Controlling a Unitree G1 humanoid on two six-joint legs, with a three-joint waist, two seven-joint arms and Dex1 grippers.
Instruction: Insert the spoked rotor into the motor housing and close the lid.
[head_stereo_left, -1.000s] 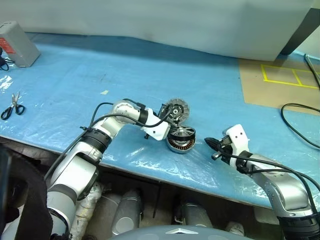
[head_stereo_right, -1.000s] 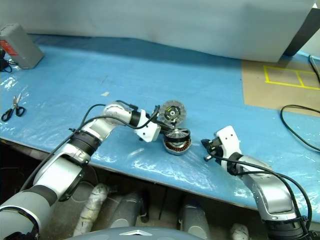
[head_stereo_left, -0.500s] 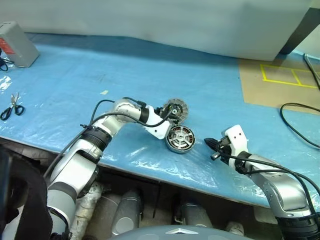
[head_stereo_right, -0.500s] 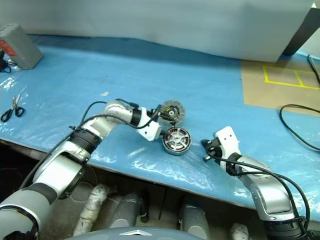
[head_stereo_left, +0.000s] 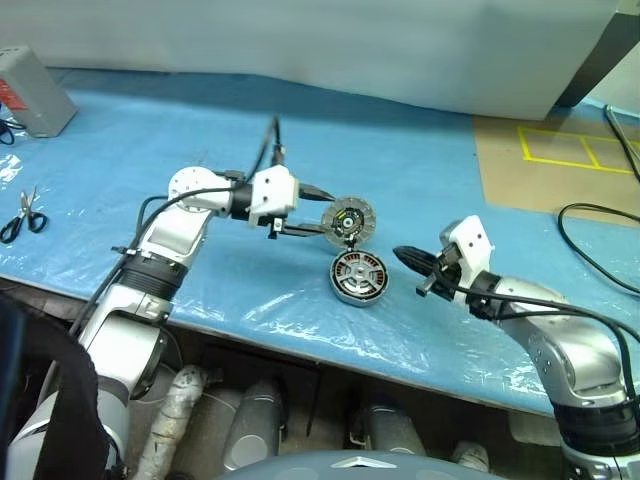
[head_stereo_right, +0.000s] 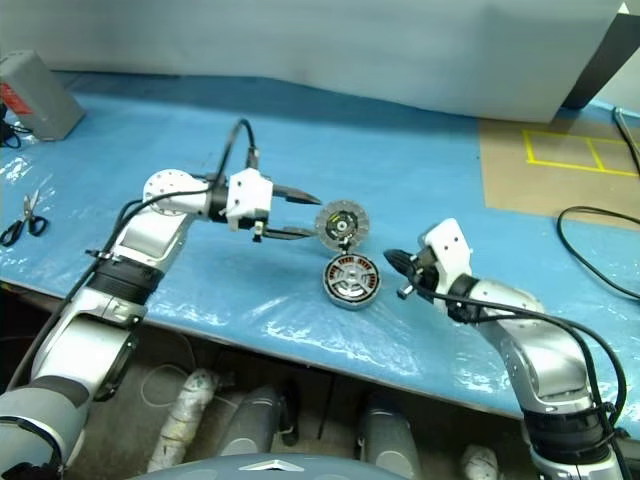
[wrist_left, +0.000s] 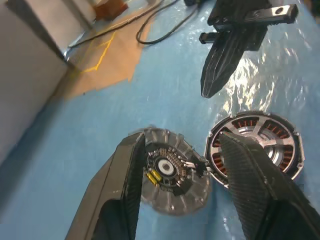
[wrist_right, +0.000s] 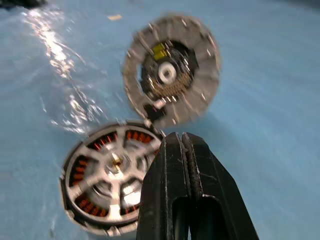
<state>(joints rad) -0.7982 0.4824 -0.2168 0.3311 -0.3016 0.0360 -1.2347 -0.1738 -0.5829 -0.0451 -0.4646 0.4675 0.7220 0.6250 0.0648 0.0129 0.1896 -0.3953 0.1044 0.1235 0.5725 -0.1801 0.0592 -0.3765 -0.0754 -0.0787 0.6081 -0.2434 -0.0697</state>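
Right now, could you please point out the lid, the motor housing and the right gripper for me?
lid (head_stereo_left: 348, 218): left eye view, on its dark centre.
motor housing (head_stereo_left: 358, 277): left eye view, on the spoked middle.
right gripper (head_stereo_left: 402, 254): left eye view, at its closed fingertips.

Bright, even overhead light – white glare streaks on the blue plastic sheet (head_stereo_left: 300, 300) along its near edge, soft short shadows under objects; the lid (wrist_right: 172, 70) looks motion-blurred in both wrist views.
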